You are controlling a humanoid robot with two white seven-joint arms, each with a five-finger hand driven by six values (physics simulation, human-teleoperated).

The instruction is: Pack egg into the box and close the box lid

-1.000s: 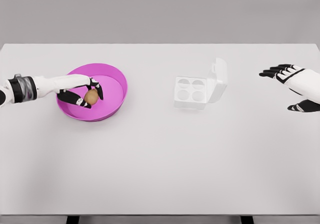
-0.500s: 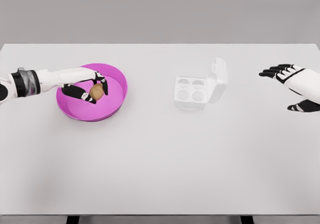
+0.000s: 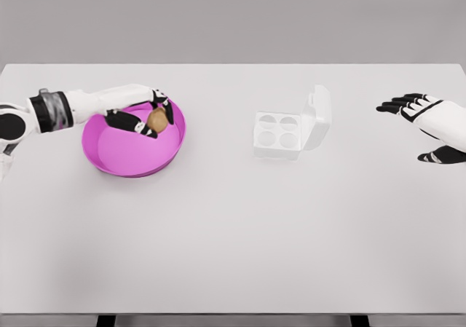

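We find the left hand (image 3: 145, 116) grasping the egg (image 3: 156, 119) over the pink bowl (image 3: 124, 156); the right hand (image 3: 429, 127) hangs released, far right.

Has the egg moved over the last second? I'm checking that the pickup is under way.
Yes. The egg, held in the left robot hand, has shifted right and up within the pink bowl, toward the box.
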